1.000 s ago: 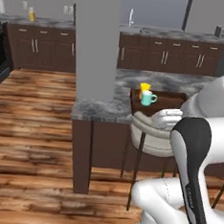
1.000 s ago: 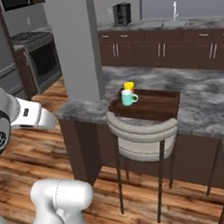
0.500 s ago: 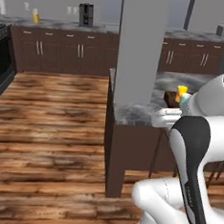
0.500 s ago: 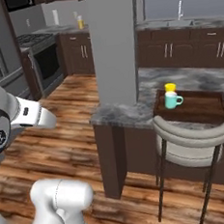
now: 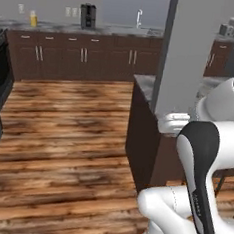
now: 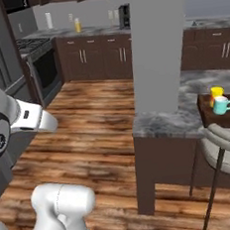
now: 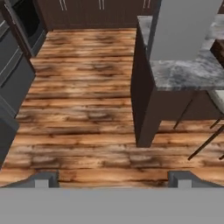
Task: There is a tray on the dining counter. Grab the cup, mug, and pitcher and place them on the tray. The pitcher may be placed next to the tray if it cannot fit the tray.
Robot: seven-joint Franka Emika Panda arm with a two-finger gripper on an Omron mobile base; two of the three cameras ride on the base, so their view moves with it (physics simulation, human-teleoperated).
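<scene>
My claw (image 7: 113,178) hangs wide and empty over the plank floor (image 7: 83,109), its two dark finger tips (image 7: 41,179) standing far apart at the bottom of the hand view, with nothing between them. The floor is glossy wood, warm brown with darker streaks of grain running along the boards.

The dining counter (image 6: 169,119) is a slab of grey-and-black marbled stone on a flat dark wood base. A plain pale grey square pillar (image 6: 160,48) rises from its near end. In the right base view, the tray (image 6: 222,119) lies on the stone at the far right: dark brown wood, rectangular, with a low raised edge, partly cut off by the picture's edge. On it stand the cup (image 6: 216,95), a small yellow handleless tumbler, and the mug (image 6: 220,105), teal and rounded with a side handle and a white inside. The mug is just in front of the cup; whether they touch I cannot tell. A stool (image 6: 225,151) with a curved padded grey back and thin dark legs is drawn up below the tray.

Far off, on the grey stone worktop (image 5: 61,28) along the back wall, above dark cabinets with slim metal handles, stands the pitcher (image 5: 33,18), a small upright yellow-orange shape, too distant to show its glass.
</scene>
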